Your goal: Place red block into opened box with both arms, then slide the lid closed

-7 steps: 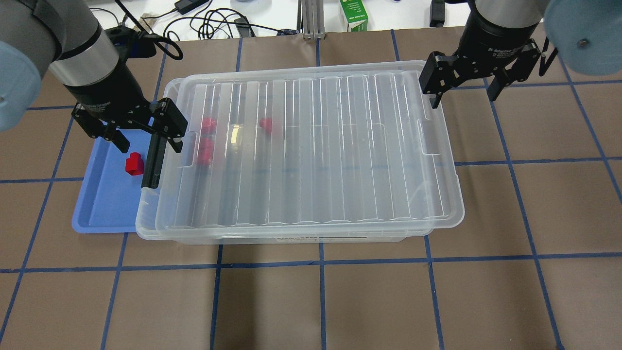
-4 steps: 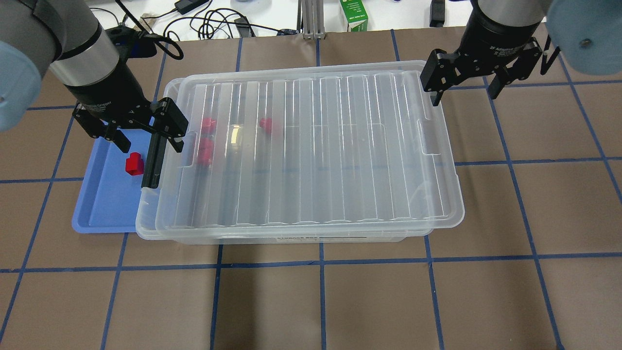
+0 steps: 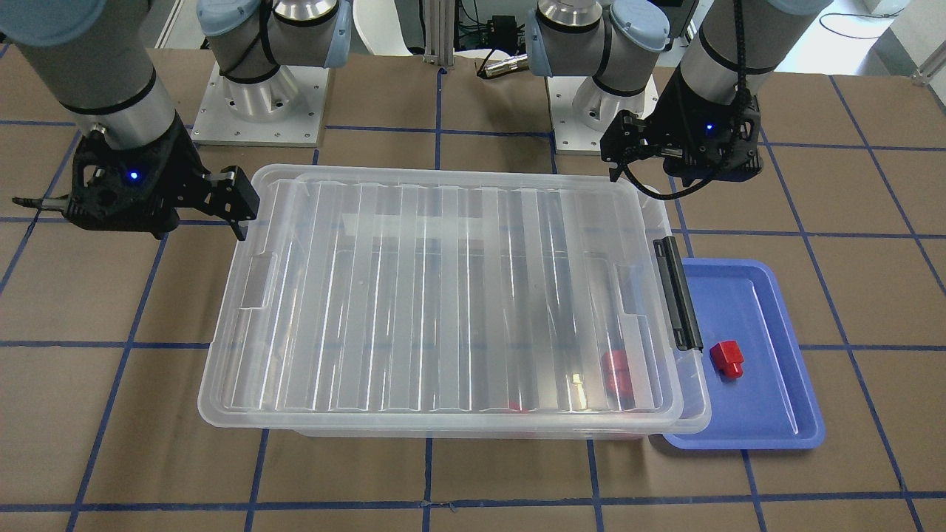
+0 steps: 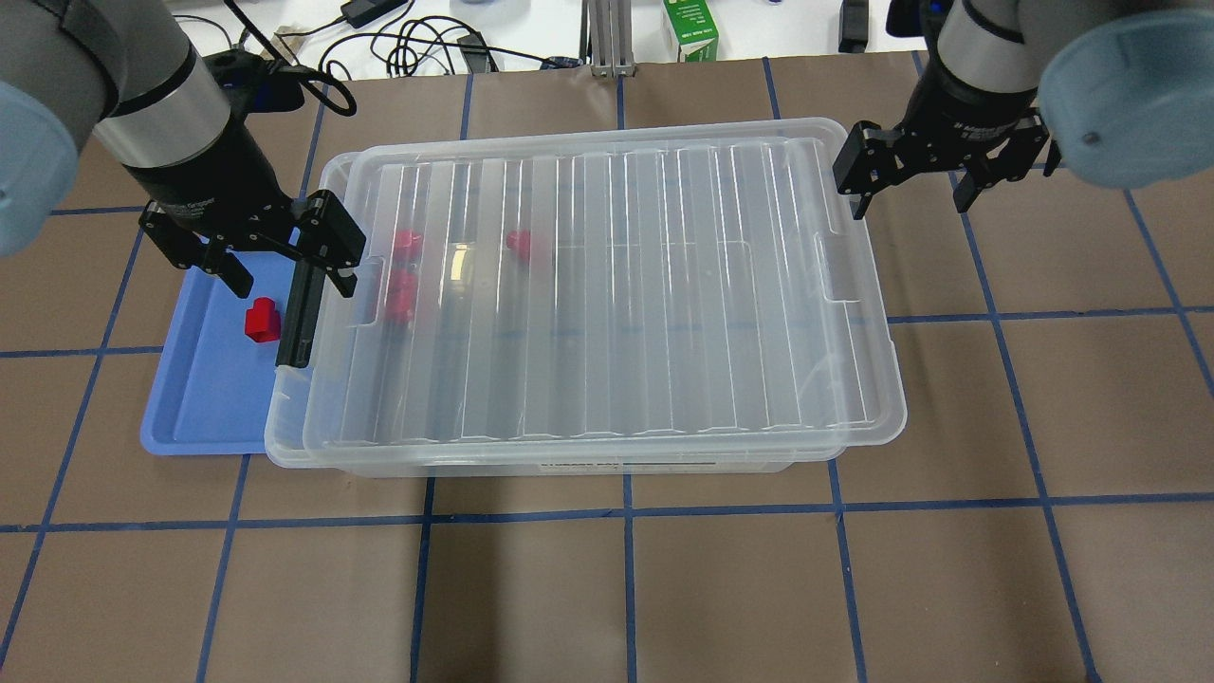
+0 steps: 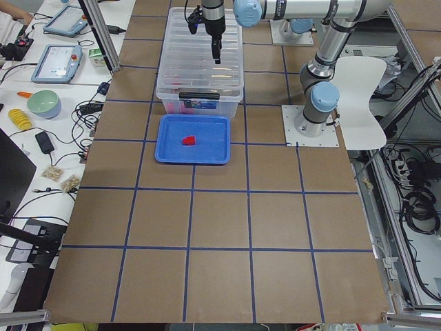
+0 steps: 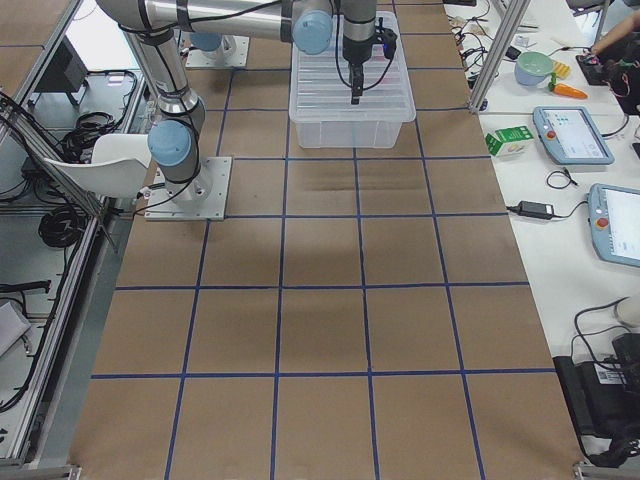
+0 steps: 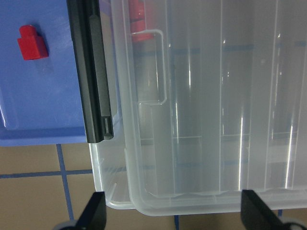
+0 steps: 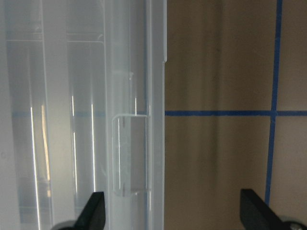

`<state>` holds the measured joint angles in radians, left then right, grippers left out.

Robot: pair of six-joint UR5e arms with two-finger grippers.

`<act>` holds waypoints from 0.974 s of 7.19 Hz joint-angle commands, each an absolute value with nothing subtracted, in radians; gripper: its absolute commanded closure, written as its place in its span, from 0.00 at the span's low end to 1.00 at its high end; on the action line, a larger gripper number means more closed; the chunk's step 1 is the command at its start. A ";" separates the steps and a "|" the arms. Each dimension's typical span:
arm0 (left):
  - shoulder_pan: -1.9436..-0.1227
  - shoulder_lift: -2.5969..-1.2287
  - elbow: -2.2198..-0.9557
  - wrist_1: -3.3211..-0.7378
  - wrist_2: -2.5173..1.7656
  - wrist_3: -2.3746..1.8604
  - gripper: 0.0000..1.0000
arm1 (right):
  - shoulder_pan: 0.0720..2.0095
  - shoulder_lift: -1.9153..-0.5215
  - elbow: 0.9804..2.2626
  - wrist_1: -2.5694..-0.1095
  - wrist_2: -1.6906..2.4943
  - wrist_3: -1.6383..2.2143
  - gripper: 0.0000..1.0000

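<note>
Left pincer (image 4: 292, 283) agape over latch bar (image 4: 296, 323) and, seemingly, blue tray (image 4: 204, 398).

Brown table (image 4: 664, 588), blue tape gridding it, spreading beneath the jaws; white chair (image 5: 362, 86) standing behind; side bench (image 5: 27, 179) carrying tablets (image 5: 60, 62), cables (image 5: 88, 110).

Robotics lab: gridded table (image 5: 220, 227), teach pendants (image 6: 571, 133)

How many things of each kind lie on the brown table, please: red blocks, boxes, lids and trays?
Clear plastic storage box: 1
Ribbed translucent plastic lid: 1
Shallow blue plastic tray: 1
Small red plastic blocks: 4 (1 on the tray, 3 in the box)
Total: 7
</note>
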<state>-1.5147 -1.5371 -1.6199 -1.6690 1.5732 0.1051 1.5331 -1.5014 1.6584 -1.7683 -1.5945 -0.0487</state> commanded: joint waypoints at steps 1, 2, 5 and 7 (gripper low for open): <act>-1.513 -1.537 -1.620 -1.670 1.577 0.107 0.00 | 1.531 -1.456 1.788 -1.969 -1.605 -0.058 0.00; -1.513 -1.537 -1.620 -1.671 1.577 0.109 0.00 | 1.531 -1.447 1.802 -2.002 -1.600 -0.061 0.00; -1.505 -1.536 -1.614 -1.669 1.571 0.113 0.00 | 1.523 -1.439 1.802 -2.005 -1.605 -0.110 0.00; -1.487 -1.543 -1.614 -1.651 1.577 0.113 0.00 | 1.503 -1.437 1.804 -2.003 -1.598 -0.126 0.00</act>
<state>-1.4997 -1.5387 -1.6144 -1.6645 1.5750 0.1126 1.5151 -1.4383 1.8031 -2.0033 -1.6005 -0.1124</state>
